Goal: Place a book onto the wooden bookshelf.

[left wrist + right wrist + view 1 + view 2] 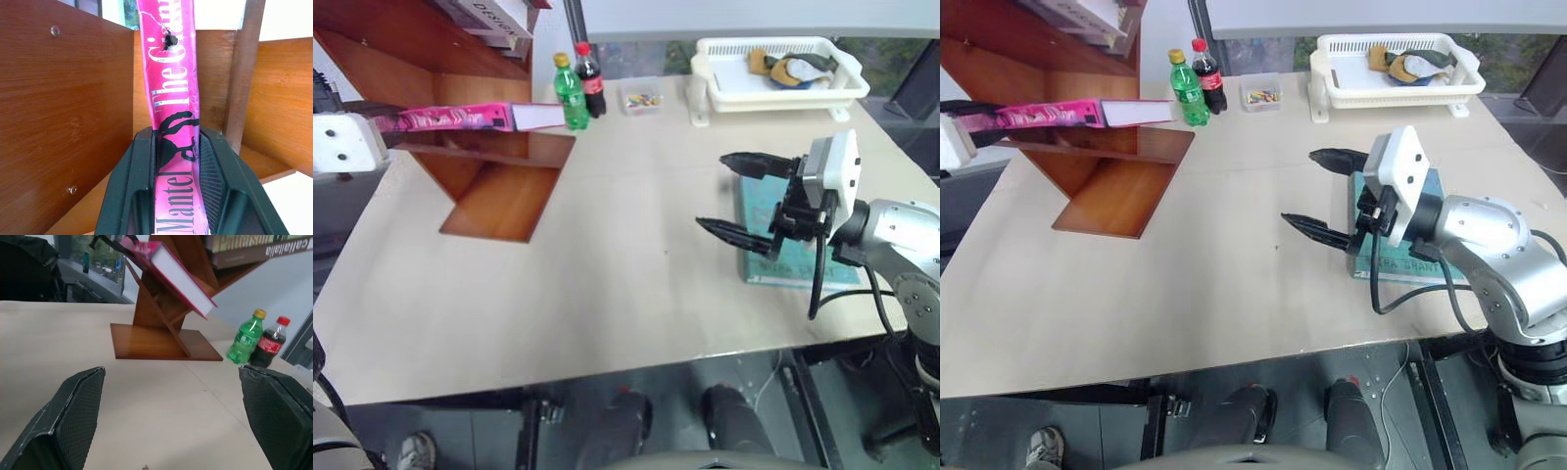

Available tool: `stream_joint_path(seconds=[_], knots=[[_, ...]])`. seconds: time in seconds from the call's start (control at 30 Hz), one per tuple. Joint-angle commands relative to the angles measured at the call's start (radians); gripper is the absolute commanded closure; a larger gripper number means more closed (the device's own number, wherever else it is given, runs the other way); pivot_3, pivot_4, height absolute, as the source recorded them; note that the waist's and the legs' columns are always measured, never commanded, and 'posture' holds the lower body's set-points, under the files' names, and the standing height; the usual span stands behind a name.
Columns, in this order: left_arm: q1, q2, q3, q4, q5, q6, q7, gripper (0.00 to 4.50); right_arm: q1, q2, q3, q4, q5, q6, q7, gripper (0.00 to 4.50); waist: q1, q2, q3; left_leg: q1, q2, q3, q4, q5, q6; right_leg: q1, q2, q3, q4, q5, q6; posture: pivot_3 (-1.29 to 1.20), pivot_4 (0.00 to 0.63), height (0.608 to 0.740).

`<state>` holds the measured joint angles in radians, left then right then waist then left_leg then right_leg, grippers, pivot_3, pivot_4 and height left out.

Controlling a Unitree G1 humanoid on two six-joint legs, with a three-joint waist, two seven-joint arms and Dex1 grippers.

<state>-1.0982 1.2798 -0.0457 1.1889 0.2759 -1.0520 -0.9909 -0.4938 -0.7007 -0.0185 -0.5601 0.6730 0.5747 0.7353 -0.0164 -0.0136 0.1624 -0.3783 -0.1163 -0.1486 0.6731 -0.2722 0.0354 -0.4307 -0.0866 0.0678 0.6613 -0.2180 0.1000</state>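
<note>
At the upper left of the left eye view, the book (460, 117) is held flat in the air at the bookshelf (499, 186), its white page edge jutting toward the two bottles (579, 86). It is carried into the shelf opening but not yet set down on a board, so lowering and release are judged to remain. In the left wrist view the lettered pink spine is seen pinched between the two fingers (142, 186) of the left gripper (178, 196), one pad on each cover. At the right of the frame the right gripper (740, 196) is held above the table (607, 284) with fingers spread wide and nothing between them.
</note>
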Motion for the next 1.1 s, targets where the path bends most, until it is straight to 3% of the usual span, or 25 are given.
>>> stream_joint_path(seconds=[0.03, 0.17, 0.2, 0.23, 0.4, 0.43, 0.87, 1.1], knots=[[-0.015, 0.034, -0.014, 0.046, 0.01, -0.021, -0.016, 3.49, 0.005, 0.008, -0.03, -0.036, 0.004, -0.004, -0.018, 0.0, -0.001, 0.0, 0.0, 0.0, 0.001, 0.0, 0.0, 0.0, 0.0, 0.0, 0.001, 0.0, 0.0, 0.0, 0.0, 0.0, 0.15, 0.74], [-0.011, 0.042, 0.004, 0.063, -0.028, -0.03, -0.055, 3.49, 0.007, 0.021, -0.018, -0.027, -0.009, -0.013, -0.019, 0.0, -0.004, 0.0, 0.0, 0.0, 0.002, 0.0, 0.001, 0.0, 0.0, 0.0, 0.001, 0.0, 0.001, 0.0, 0.0, 0.0, 0.15, 0.74], [-0.009, 0.046, 0.008, 0.064, -0.035, -0.029, -0.058, 2.74, 0.008, 0.022, -0.018, -0.027, -0.009, -0.014, -0.017, 0.0, -0.005, 0.0, 0.0, 0.0, 0.002, 0.0, 0.001, 0.0, 0.0, 0.0, 0.001, 0.0, 0.001, 0.0, 0.0, 0.0, 0.15, 0.74], [-0.005, 0.053, 0.013, 0.065, -0.04, -0.028, -0.056, 2.5, 0.008, 0.023, -0.019, -0.025, -0.01, -0.015, -0.015, 0.0, -0.005, 0.0, 0.0, 0.0, 0.002, 0.0, 0.001, 0.0, 0.0, 0.0, 0.001, 0.0, 0.0, 0.0, 0.0, 0.0, 0.15, 0.74], [0.034, 0.087, 0.04, 0.066, -0.07, -0.036, -0.049, 0.27, 0.002, 0.028, -0.015, 0.0, -0.021, -0.026, 0.003, 0.0, -0.016, -0.003, 0.001, -0.004, 0.001, 0.0, 0.001, 0.0, 0.0, -0.002, 0.0, 0.0, -0.002, 0.001, -0.001, 0.0, 0.15, 0.74], [0.045, 0.091, 0.046, 0.065, -0.081, -0.041, -0.055, 0.07, 0.001, 0.029, -0.014, 0.004, -0.022, -0.029, 0.007, 0.0, -0.018, -0.003, 0.001, -0.004, 0.001, 0.0, 0.001, 0.0, 0.0, -0.003, 0.0, -0.001, -0.003, 0.001, -0.001, 0.0, 0.15, 0.74], [0.378, 0.092, 0.35, -0.101, -0.585, -0.019, -0.388, 0.07, -0.019, 0.033, -0.008, 0.097, -0.045, -0.06, 0.083, 0.0, -0.027, -0.003, 0.002, -0.007, 0.001, 0.004, -0.002, -0.002, 0.002, -0.009, -0.003, -0.002, -0.005, 0.0, -0.001, 0.0, 0.15, 0.74], [0.676, 0.017, 0.483, -0.415, -0.762, 0.102, -0.4, 0.07, -0.053, 0.039, 0.009, 0.158, -0.07, -0.077, 0.132, 0.0, -0.026, -0.003, 0.002, -0.007, 0.001, 0.005, -0.002, -0.002, 0.003, -0.009, -0.003, -0.002, -0.004, 0.001, -0.001, 0.0, 0.15, 0.74]])
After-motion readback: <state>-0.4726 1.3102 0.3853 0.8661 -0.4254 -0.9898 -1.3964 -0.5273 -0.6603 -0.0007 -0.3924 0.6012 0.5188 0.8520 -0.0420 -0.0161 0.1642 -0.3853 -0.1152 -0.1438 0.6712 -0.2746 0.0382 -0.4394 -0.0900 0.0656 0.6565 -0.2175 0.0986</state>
